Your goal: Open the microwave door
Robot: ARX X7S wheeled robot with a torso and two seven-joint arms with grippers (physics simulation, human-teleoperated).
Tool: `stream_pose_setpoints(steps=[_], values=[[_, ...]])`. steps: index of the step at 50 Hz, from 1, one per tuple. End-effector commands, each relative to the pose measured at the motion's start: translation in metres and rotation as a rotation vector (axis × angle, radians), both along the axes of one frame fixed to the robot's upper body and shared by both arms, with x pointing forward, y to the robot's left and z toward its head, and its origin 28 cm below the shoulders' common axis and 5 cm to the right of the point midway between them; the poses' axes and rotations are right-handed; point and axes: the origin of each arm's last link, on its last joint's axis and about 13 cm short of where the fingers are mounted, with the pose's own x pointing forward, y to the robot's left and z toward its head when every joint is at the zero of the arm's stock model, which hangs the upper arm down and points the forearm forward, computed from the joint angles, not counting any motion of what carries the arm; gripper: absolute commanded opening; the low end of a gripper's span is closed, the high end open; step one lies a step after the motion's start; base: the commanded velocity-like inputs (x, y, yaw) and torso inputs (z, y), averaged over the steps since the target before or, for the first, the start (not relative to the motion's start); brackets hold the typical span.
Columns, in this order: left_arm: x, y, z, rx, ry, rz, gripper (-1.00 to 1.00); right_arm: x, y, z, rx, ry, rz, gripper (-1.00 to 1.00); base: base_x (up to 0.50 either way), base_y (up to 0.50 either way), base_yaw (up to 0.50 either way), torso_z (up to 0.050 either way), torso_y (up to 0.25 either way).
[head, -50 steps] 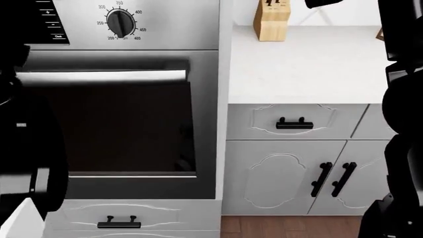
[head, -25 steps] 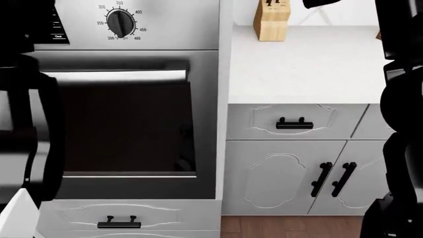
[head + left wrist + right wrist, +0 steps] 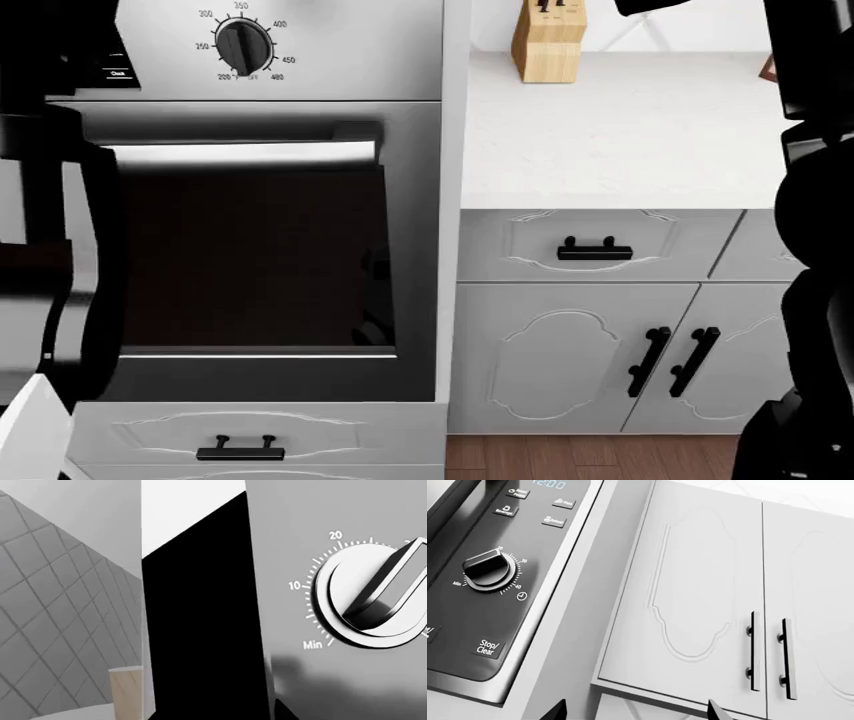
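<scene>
Microwave approached, door not yet opened

The left arm (image 3: 60,260) has been raised since a second ago. The microwave's timer dial (image 3: 373,600) is seen close by; neither claw's state can be told.

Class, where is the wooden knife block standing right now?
In the head view, the knife block stands at the back of the white countertop, on its left end, just right of the oven and above the drawer with the black handle.

Microwave (image 3: 487,580): dark control panel with timer dial (image 3: 486,567) at Min, Stop/Clear button (image 3: 487,647) beneath
</scene>
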Motion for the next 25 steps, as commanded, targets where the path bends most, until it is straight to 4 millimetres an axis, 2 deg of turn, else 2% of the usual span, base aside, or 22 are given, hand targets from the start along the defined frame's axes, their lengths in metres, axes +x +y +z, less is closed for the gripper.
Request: stream_pose_setpoints(steps=[1,9,25], values=[[-0.010,0.003,-0.003,0.005,-0.011,-0.019,-1.00,-0.001,0.001,0.002,-0.006,0.000,0.001,1.00,0.00,0.00,0.00,0.000,0.000],[-0.025,0.007,-0.012,0.018,-0.012,-0.045,-1.00,-0.003,0.001,0.004,-0.009,0.001,-0.001,1.00,0.00,0.00,0.00,0.000,0.000],[-0.075,0.014,-0.013,0.049,-0.006,-0.085,-1.00,-0.002,0.002,0.004,-0.014,0.001,-0.004,1.00,0.00,0.00,0.00,0.000,0.000]])
